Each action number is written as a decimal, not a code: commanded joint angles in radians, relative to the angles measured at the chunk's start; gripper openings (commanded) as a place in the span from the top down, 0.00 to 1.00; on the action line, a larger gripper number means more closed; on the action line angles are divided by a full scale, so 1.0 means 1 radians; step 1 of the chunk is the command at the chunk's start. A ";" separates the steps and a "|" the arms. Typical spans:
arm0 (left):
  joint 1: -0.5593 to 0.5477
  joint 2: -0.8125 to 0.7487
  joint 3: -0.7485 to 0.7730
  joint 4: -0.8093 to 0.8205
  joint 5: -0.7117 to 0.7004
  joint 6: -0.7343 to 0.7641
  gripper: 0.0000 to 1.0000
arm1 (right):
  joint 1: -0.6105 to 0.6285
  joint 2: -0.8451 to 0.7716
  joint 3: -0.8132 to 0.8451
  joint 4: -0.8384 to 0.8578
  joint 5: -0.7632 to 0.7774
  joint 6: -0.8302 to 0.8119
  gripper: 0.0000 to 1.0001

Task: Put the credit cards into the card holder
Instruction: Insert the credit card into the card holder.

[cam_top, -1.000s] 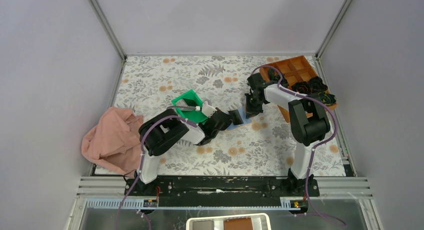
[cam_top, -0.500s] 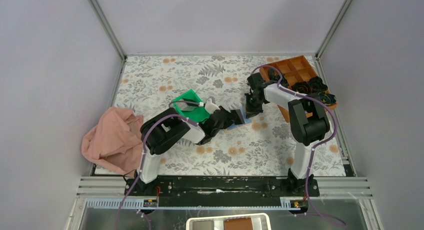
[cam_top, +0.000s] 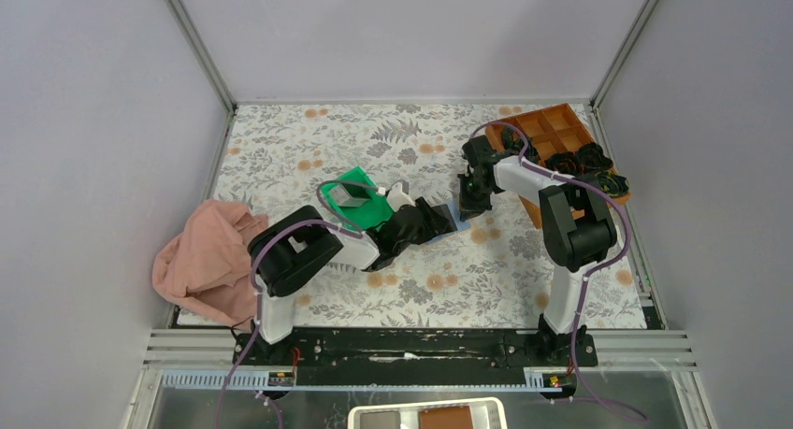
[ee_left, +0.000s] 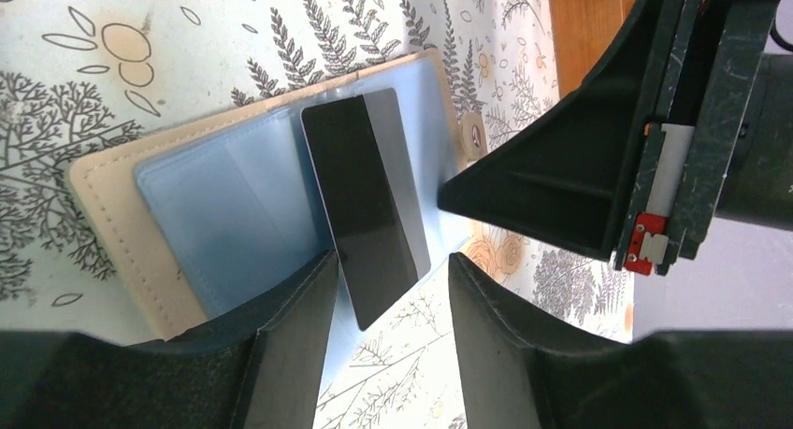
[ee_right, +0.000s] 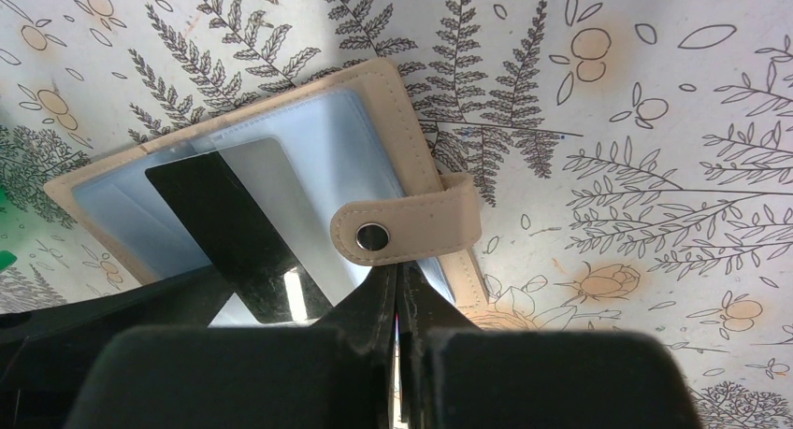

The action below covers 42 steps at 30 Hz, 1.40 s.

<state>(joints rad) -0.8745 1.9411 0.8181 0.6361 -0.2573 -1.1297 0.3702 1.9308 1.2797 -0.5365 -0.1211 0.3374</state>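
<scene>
Fingers of the left gripper [ee_left: 393, 265] are spread, with the near end of one dark credit card [ee_left: 365, 195] between them. The card is laid slantwise on the blue-grey face of the card holder [ee_left: 234, 205], opened flat on the floral cloth [ee_left: 75, 92]. The right gripper [ee_right: 397, 279] is pressed together on the holder's edge below the tab [ee_right: 411, 225].

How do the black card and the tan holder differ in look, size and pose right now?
Colour: the glossy black rectangular card has a grey band along one long side; the tan stitched leather-like card holder shows a blue-grey inner face. Size: the card is much narrower than the holder. Pose: the holder lies open on the floral mat; the card slants across it, one end past its edge. Both are thin and rectangular.
</scene>
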 commanded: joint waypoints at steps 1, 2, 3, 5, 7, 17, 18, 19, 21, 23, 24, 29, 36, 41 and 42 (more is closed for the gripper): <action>-0.009 -0.012 -0.053 -0.230 0.015 0.075 0.44 | -0.002 0.001 -0.003 -0.005 0.054 0.001 1.00; -0.009 -0.019 -0.054 -0.240 0.010 0.079 0.44 | -0.002 -0.002 -0.001 -0.006 0.056 0.001 1.00; -0.009 -0.026 -0.056 -0.248 0.005 0.082 0.44 | -0.003 -0.005 0.004 -0.007 0.057 0.000 1.00; -0.008 -0.040 -0.064 -0.258 -0.007 0.086 0.44 | -0.002 -0.010 0.012 -0.009 0.061 0.001 1.00; -0.008 -0.045 -0.063 -0.263 -0.011 0.091 0.45 | -0.003 -0.010 0.022 -0.012 0.063 0.000 1.00; -0.001 -0.028 -0.028 -0.285 -0.015 0.103 0.70 | -0.004 -0.023 0.047 -0.019 0.073 -0.010 1.00; 0.000 -0.030 -0.024 -0.289 -0.017 0.105 0.71 | -0.004 -0.025 0.050 -0.020 0.076 -0.011 1.00; 0.002 -0.031 -0.021 -0.294 -0.021 0.107 0.72 | -0.004 -0.025 0.053 -0.020 0.078 -0.012 1.00; 0.004 -0.033 -0.015 -0.306 -0.026 0.115 0.76 | -0.004 -0.021 0.059 -0.024 0.077 -0.016 1.00; 0.007 -0.032 -0.006 -0.319 -0.028 0.124 0.79 | -0.004 -0.019 0.059 -0.023 0.077 -0.018 1.00; 0.009 -0.030 0.002 -0.332 -0.031 0.127 0.81 | -0.005 -0.019 0.057 -0.024 0.078 -0.018 1.00; 0.012 -0.012 0.052 -0.419 -0.057 0.148 0.87 | -0.006 -0.020 0.050 -0.020 0.077 -0.020 1.00; 0.015 0.030 0.112 -0.486 -0.054 0.173 0.90 | -0.010 -0.017 0.047 -0.016 0.078 -0.021 1.00; 0.018 0.046 0.131 -0.513 -0.056 0.182 0.90 | -0.017 -0.027 0.048 -0.009 0.085 -0.021 1.00; 0.017 0.047 0.131 -0.513 -0.055 0.182 0.90 | -0.018 -0.028 0.049 -0.008 0.087 -0.021 1.00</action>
<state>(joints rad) -0.8661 1.9316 0.9611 0.2871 -0.2932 -0.9939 0.3641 1.9289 1.2995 -0.5430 -0.0669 0.3321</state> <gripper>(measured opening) 0.101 0.011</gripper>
